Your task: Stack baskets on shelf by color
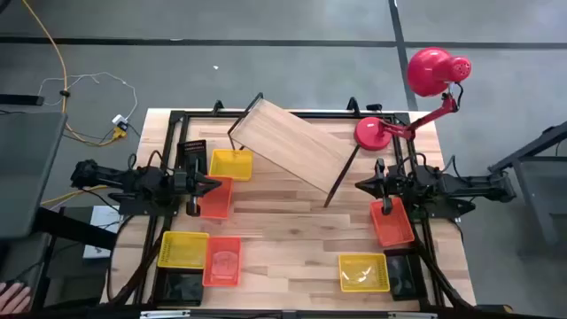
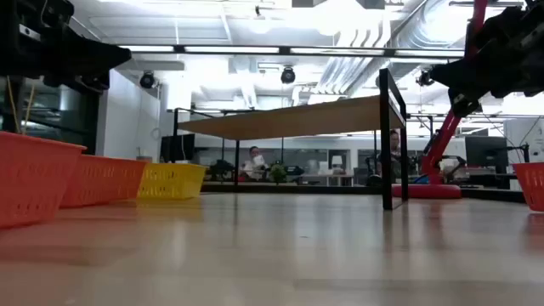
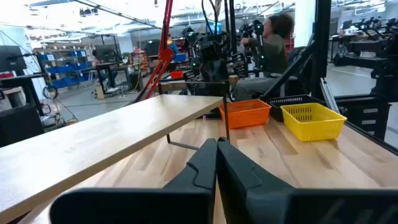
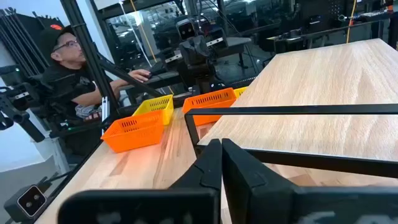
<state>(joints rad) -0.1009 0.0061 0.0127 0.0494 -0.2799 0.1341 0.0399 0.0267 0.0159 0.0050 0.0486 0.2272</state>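
The light wood shelf stands askew on its thin black legs at the table's far middle; it also shows in the low view. At the left lie a black basket, a yellow one and an orange one. At the near left lie a yellow, an orange and a black basket. At the right lie an orange, a yellow and a black basket. My left gripper is shut and empty, raised over the left orange basket. My right gripper is shut and empty, raised beside the shelf's right leg.
A red desk lamp stands at the table's far right corner, its base next to the shelf. The black table frame runs along the edges. Bare tabletop lies in the near middle. People sit in the room beyond the table.
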